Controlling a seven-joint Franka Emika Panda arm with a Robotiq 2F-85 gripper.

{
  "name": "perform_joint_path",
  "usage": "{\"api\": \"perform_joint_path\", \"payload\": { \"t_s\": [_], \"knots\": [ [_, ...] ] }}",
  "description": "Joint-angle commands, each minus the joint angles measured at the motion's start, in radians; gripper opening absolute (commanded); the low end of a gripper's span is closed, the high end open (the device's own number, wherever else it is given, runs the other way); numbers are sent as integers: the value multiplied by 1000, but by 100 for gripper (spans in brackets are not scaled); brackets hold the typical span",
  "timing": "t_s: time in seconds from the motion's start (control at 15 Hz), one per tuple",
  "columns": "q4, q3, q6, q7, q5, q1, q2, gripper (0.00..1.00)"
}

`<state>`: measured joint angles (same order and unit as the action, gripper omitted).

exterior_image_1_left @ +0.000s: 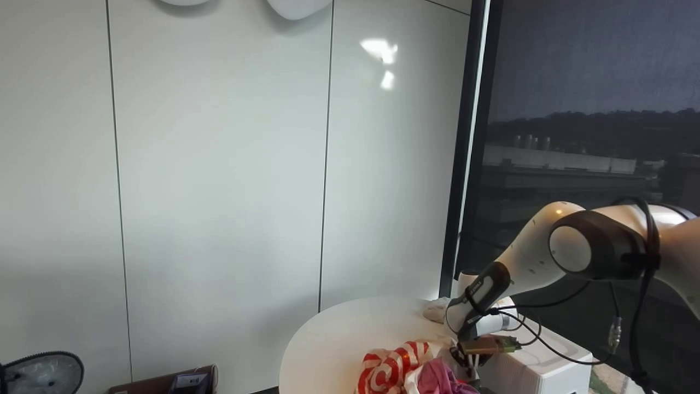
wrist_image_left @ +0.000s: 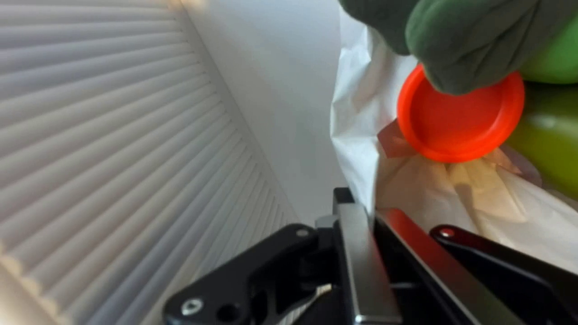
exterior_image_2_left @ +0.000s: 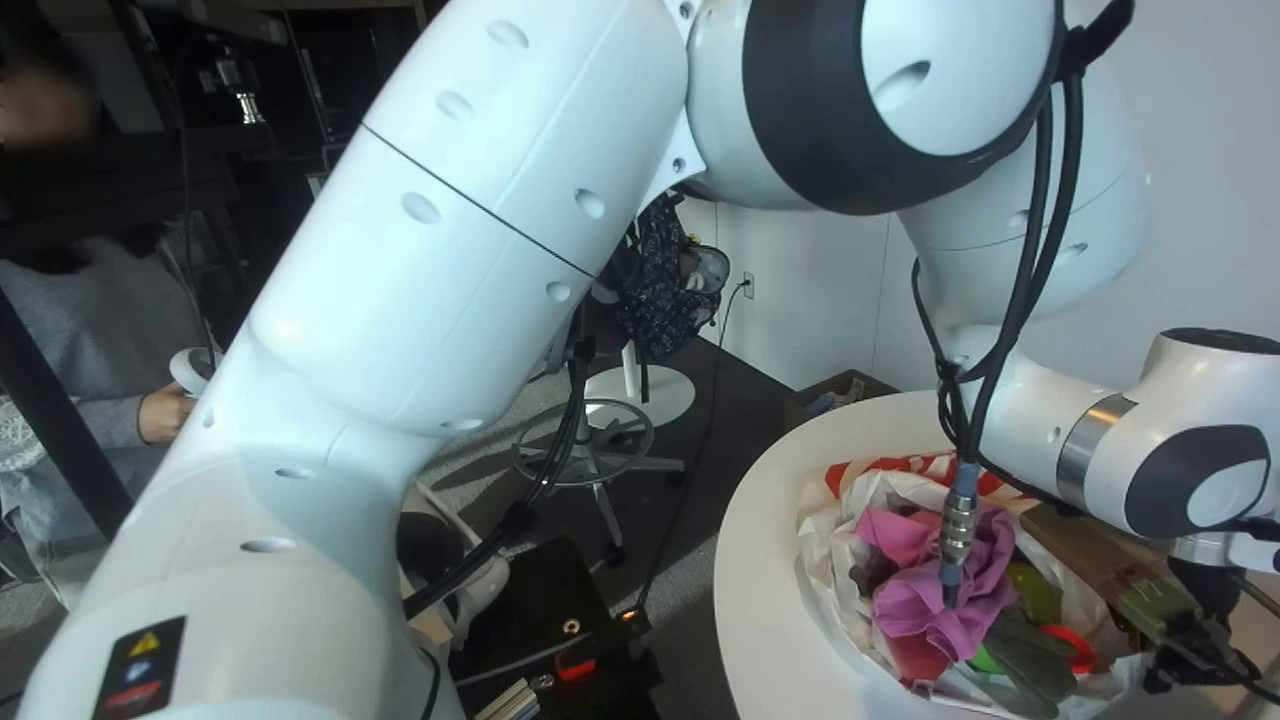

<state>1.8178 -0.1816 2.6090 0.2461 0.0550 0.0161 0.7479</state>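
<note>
White wall panels (exterior_image_1_left: 219,164) fill the left of an exterior view, dark window (exterior_image_1_left: 579,76) at right. Round white bench (exterior_image_1_left: 333,339) sits low in that frame, right of centre. On it we see a white bag (exterior_image_2_left: 830,590) with red swirls, mouth open, lower right in an exterior view. Wrist view: our fingers (wrist_image_left: 363,257) are closed together, low and just right of centre, pinching the bag's white edge. Right of that edge we have a round red dish (wrist_image_left: 456,124), partly covered by a grey-green soft piece (wrist_image_left: 474,45). Purple cloth-like piece (exterior_image_2_left: 945,610) also sits in the bag. Ribbed white surface (wrist_image_left: 113,149) takes the wrist view's left side.
</note>
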Motion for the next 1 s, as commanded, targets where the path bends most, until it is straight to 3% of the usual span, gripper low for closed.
{"api": "perform_joint_path", "payload": {
  "t_s": [0.0,0.27,0.6,0.73,0.93],
  "knots": [
    [9,-78,-81,79,67,77,-22,0],
    [-29,-103,-295,138,119,115,-30,0],
    [-144,-14,-700,59,50,40,-28,0],
    [-213,-13,-852,38,7,32,-4,0],
    [-277,39,-985,8,-26,-30,-35,0]
  ]
}}
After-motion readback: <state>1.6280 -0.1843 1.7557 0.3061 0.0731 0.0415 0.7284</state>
